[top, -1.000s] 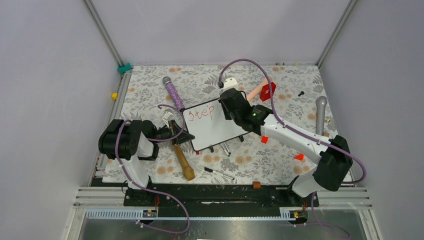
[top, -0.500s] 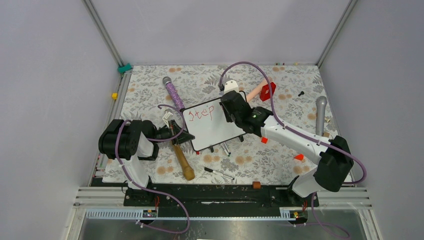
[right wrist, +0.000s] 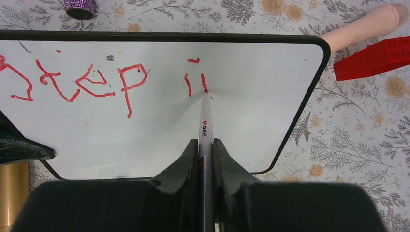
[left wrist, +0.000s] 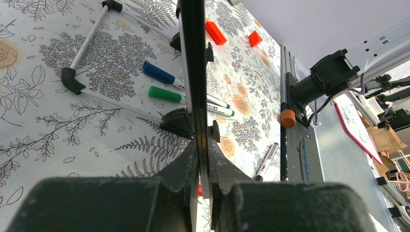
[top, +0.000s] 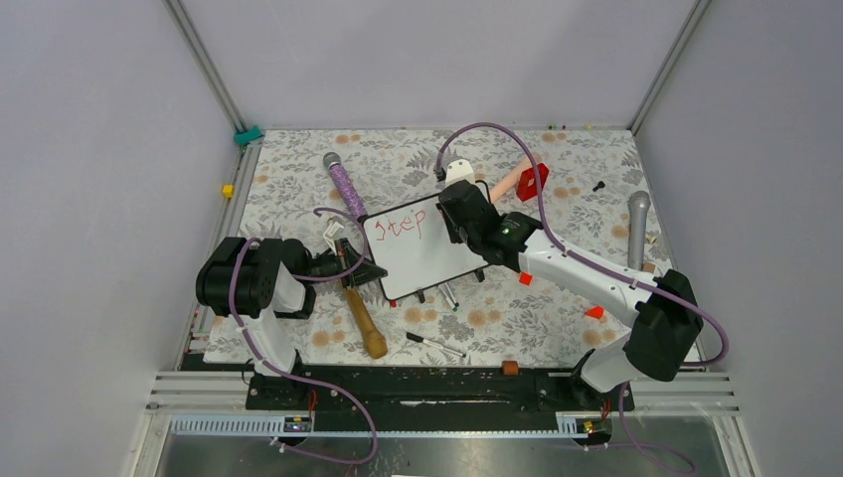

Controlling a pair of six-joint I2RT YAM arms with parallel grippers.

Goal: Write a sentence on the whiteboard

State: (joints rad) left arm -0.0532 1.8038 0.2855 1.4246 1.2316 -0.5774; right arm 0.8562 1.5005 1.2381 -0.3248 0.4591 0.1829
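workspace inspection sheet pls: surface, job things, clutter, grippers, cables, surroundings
surface: floral table cover
job's things: whiteboard reads "step" plus the first strokes of another word, sentence unfinished; red marker tip on the board
clutter: purple microphone, grey microphone, gold microphone, loose marker, red block
grippers: left gripper shut on whiteboard edge; right gripper shut on red marker
cables: purple cable arcs above the board
surroundings: grey walls, metal frame

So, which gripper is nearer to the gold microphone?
Left. The left gripper clamps the whiteboard edge right beside the gold microphone; the right gripper holds a marker at the board's opposite side.
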